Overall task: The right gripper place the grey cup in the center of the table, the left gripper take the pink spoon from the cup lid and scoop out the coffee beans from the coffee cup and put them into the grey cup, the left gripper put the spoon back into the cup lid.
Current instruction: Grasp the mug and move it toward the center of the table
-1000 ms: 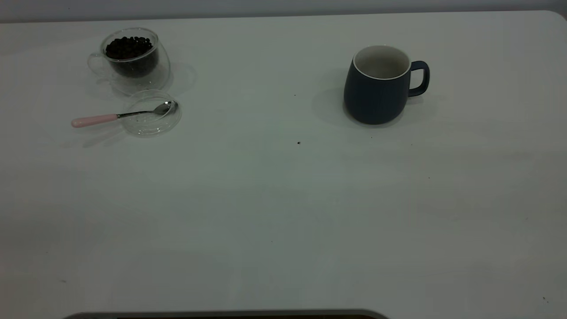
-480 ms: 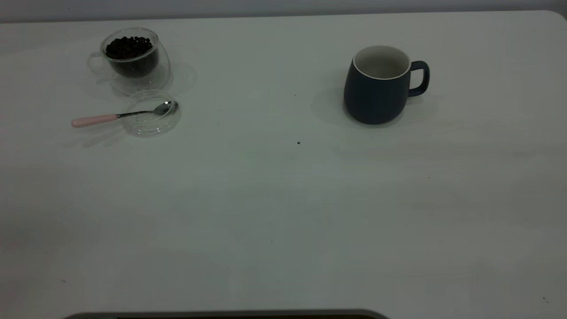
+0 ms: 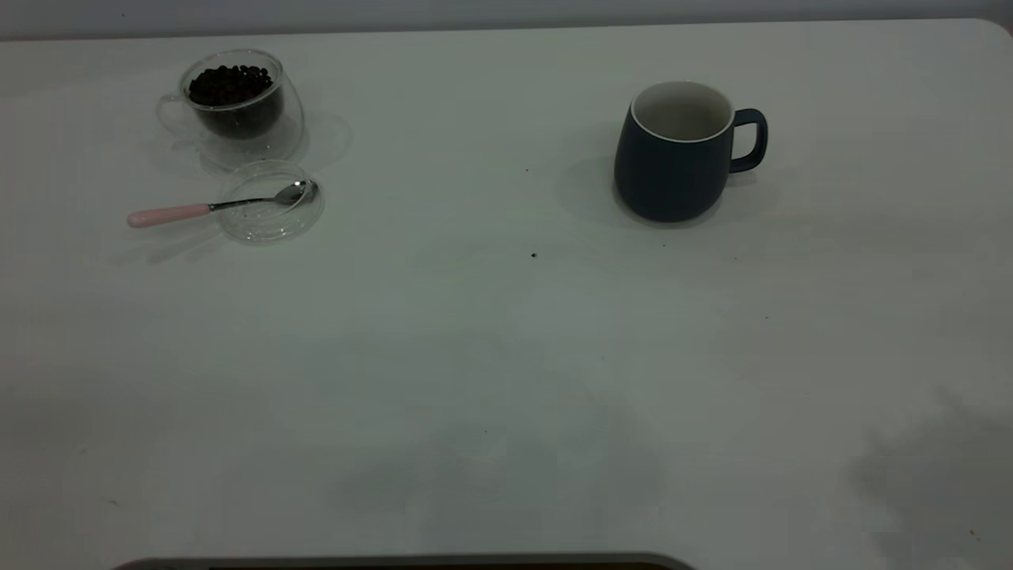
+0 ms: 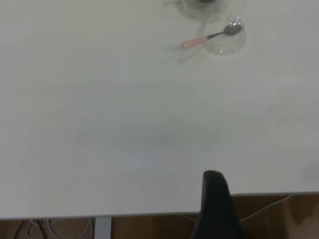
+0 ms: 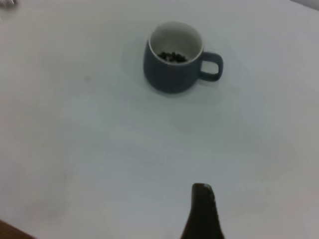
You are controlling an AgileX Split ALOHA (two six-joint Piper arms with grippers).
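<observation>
Two cups: glass [image 3: 237, 111], rounded ceramic [image 3: 673, 154]

New shadows on near table [image 3: 934, 467]

Lab-like test bench: bare white table [image 3: 506, 356], grey wall [image 3: 475, 12].

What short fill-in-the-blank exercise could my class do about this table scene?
1. The spoon has its bowl resting in the glass ____.
2. The spoon's handle is coloured ____.
3. The glass cup is filled with coffee ____.
4. The grey cup stands upright with its handle pointing away from the ____ cup.

Missing words: lid; pink; beans; glass
</observation>
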